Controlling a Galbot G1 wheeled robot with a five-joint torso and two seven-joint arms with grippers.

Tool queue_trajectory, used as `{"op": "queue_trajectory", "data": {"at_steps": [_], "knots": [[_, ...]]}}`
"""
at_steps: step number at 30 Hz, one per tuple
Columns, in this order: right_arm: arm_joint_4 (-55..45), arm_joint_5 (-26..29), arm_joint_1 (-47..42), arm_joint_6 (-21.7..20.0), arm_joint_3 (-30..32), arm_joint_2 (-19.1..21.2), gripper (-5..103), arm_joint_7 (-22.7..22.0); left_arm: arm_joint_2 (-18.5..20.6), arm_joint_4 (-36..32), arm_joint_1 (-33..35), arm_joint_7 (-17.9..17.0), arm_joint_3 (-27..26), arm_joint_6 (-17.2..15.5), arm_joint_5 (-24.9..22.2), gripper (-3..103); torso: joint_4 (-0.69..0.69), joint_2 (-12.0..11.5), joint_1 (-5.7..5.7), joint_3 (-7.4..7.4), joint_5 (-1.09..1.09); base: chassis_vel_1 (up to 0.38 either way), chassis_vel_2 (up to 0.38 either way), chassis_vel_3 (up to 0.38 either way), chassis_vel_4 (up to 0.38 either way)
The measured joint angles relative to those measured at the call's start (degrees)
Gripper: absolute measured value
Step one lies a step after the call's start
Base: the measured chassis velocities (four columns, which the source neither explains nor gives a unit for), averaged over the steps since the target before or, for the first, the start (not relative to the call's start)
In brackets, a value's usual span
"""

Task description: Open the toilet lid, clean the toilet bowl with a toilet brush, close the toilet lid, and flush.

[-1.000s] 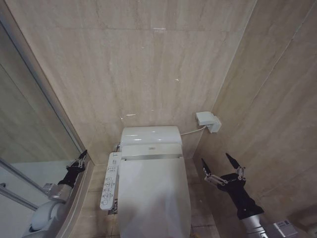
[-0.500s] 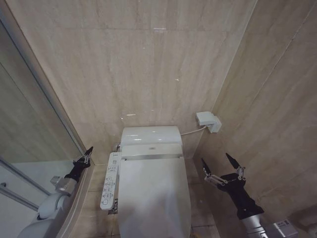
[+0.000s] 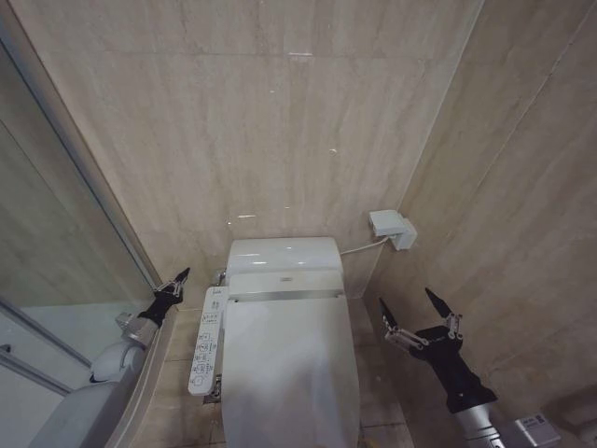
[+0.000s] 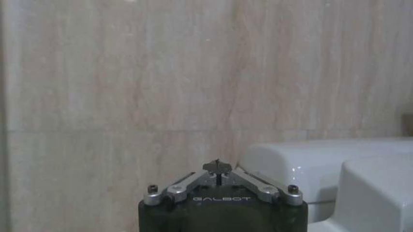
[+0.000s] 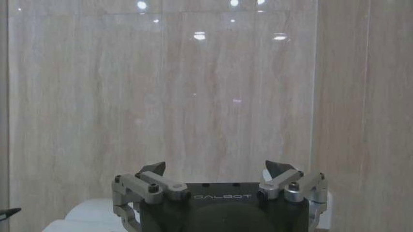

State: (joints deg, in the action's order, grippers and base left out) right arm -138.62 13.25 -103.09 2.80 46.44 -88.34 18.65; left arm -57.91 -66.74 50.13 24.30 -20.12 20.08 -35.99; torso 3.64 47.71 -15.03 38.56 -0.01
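Observation:
The toilet lid [image 3: 289, 373] is a glossy white oval lying shut over the toilet, so the toilet bowl is hidden beneath it. Behind the lid sits the white rear unit [image 3: 284, 257], which is also in the left wrist view [image 4: 322, 159]. My left gripper [image 3: 177, 280] hovers just left of that unit, beside the back end of the side control panel [image 3: 205, 341], and its fingers meet at the tips [image 4: 218, 166] with nothing held. My right gripper [image 3: 410, 313] hangs to the right of the toilet, near the side wall, with its fingers spread wide [image 5: 215, 169] and empty. The toilet brush is out of view.
A white wall box [image 3: 392, 229] with a cable sits in the back right corner. A glass shower partition [image 3: 56, 252] runs along the left. Beige tiled walls close in behind and on the right, leaving narrow floor strips beside the toilet.
My left arm has advanced forward and to the right, bringing its gripper from the partition's edge to just beside the toilet's rear unit. The right arm has not moved.

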Motion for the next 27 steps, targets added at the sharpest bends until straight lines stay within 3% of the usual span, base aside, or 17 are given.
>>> {"op": "queue_trajectory", "data": {"at_steps": [11,19,27], "knots": [[0.0,0.0,0.0,0.0,0.0,0.0,100,0.0,1.2,9.4,-9.3,3.5,8.6,1.7,0.0,0,0.01,0.0,0.0,0.0,0.01,0.0,0.0,0.0,0.0],[0.0,0.0,0.0,0.0,0.0,0.0,100,0.0,0.4,11.9,-11.1,5.3,11.6,2.7,0.2,0,0.01,0.0,0.0,0.0,0.01,0.0,0.0,0.0,0.0],[0.0,0.0,0.0,0.0,0.0,0.0,100,0.0,-0.6,16.5,-13.5,9.8,14.0,5.0,1.9,0,0.01,0.0,0.0,0.0,0.01,0.0,0.0,0.0,0.0]]}}
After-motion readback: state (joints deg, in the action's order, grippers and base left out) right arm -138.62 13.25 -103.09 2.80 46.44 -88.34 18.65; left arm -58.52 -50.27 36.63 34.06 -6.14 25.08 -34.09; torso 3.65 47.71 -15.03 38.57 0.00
